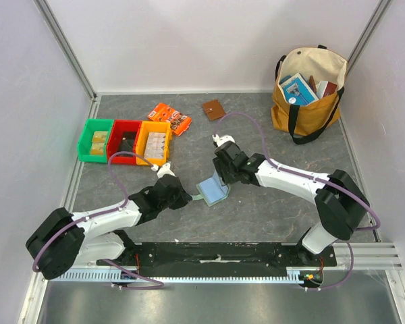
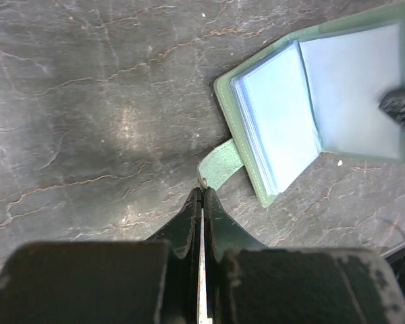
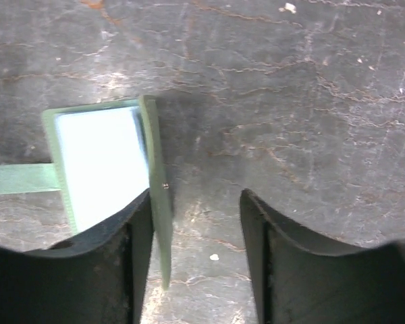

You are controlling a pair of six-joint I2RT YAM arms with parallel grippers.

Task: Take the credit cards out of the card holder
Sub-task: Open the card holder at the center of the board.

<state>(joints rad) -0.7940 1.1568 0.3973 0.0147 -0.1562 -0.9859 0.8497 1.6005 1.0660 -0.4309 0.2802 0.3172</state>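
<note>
Item under inspection: the card holder [image 1: 212, 190], lying open on the grey table [image 1: 277, 216], to the right of the yellow bin [image 1: 153, 140] and nearer the arm bases than that bin. The left gripper [image 2: 202, 194] is clenched, jaws pressed together at the free end of the side tab [image 2: 219, 165]; it appears to pinch the tab tip, though the overlap is slight. The right gripper [image 3: 196, 196] is spread wide, and one cover [image 3: 156, 189] stands on edge inside the gap, close against one finger and clear of the other. The clear sleeve pockets [image 2: 277, 128] are fanned and exposed. No credit cards can be made out in them, so extraction is judged not yet begun. Handling assessment: the holder is light, thin and floppy and will likely slide or lift if pulled unrestrained, so the tab serves as the anchor point. The sleeves look glossy and probably slippery. A card would be stiff and thin, best pinched at any edge protruding from a pocket mouth and drawn out along the pocket.
</note>
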